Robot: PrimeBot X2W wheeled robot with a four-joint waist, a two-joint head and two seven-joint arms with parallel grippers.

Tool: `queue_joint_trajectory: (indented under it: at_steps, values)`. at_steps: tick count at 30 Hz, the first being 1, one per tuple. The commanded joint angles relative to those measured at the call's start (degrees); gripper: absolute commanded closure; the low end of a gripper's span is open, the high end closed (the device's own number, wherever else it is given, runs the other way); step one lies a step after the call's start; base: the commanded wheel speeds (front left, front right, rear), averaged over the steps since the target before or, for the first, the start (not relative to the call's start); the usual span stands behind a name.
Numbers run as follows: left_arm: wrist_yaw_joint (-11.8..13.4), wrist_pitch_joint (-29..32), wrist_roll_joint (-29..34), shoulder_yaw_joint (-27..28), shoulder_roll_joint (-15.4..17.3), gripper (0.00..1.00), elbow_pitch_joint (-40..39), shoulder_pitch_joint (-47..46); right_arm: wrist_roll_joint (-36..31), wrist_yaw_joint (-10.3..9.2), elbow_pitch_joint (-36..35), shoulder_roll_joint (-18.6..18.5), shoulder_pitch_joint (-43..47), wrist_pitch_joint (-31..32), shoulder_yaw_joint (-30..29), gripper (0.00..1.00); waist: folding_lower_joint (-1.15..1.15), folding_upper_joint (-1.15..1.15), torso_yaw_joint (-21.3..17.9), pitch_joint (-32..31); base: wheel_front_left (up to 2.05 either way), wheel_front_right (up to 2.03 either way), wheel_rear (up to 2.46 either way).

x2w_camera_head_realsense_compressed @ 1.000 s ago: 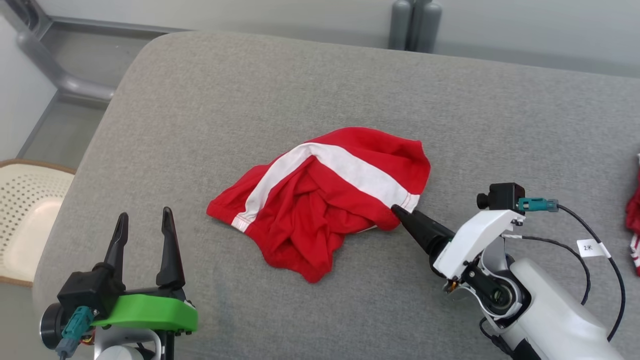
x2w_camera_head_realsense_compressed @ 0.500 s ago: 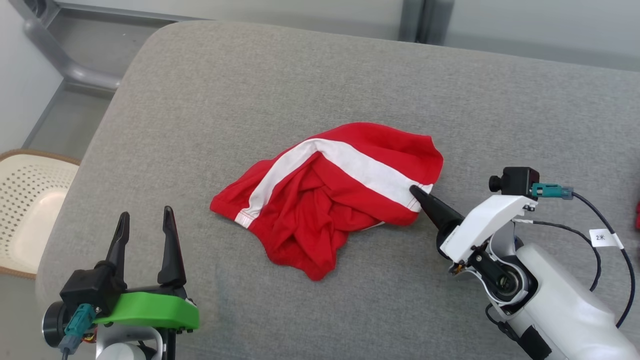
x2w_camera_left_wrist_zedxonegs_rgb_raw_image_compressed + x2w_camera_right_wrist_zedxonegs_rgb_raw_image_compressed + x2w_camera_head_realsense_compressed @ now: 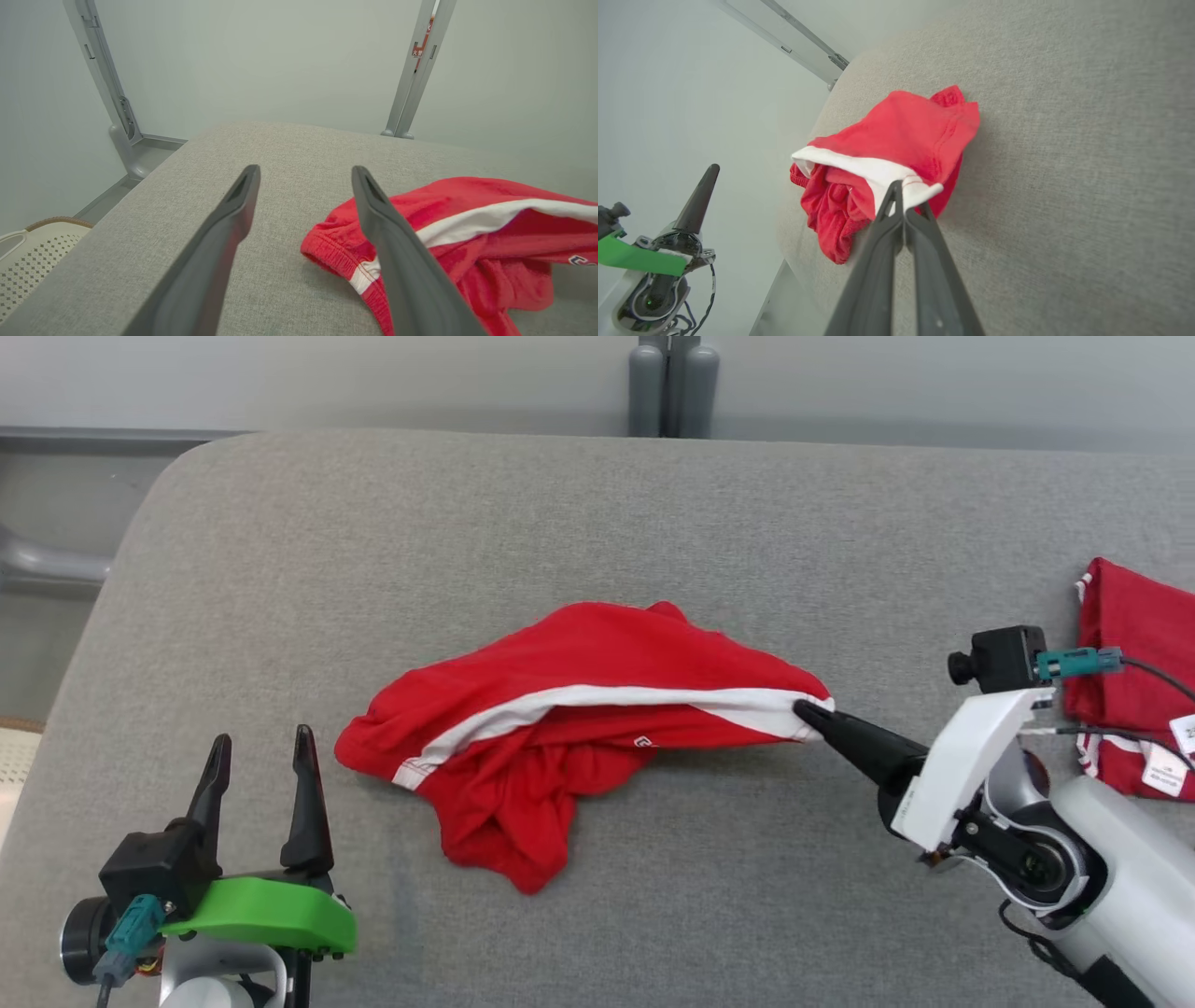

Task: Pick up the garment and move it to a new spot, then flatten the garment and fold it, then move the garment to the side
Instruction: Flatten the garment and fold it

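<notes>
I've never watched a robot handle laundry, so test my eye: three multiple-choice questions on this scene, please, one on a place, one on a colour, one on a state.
1. Where does the right gripper grip the red garment?
A) the end of its white band
B) its red middle
C) nowhere

2. What colour is that band?
A) blue
B) white
C) yellow

3. How is the left gripper?
A) shut on the garment
B) shut, empty
C) open, empty

Answers: 1 A, its closed jaws pinch the band's end; 2 B, a white stripe crosses the red cloth; 3 C, its jaws stand apart with nothing between them.
</notes>
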Motion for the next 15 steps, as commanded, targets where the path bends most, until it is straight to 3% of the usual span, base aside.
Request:
queue_joint_trajectory:
  at_steps: [1, 7, 15]
  values:
    - [0.16, 0.36, -0.66, 0.16, 0.52, 0.00, -0.23, 0.19, 0.48, 0.05, -0.91, -1.52, 0.59, 1.01, 0.03, 1.00, 0.00, 0.00, -3.43, -1.31, 0.00, 0.00, 0.00]
    - [0.39, 1.70, -0.98, 0.12, 1.35, 0.00, -0.88, 0.48, 2.28, 0.05, -4.11, -7.00, 1.50, 4.68, 0.19, 1.00, 0.00, 0.00, -6.83, -1.31, 0.00, 0.00, 0.00]
    - [0.16, 4.88, -1.43, -0.58, 2.44, 0.00, -0.96, 0.92, 2.37, 0.05, -1.51, -11.82, 3.41, 6.73, 1.19, 1.00, 0.00, 0.00, -9.82, -1.27, 0.00, 0.00, 0.00]
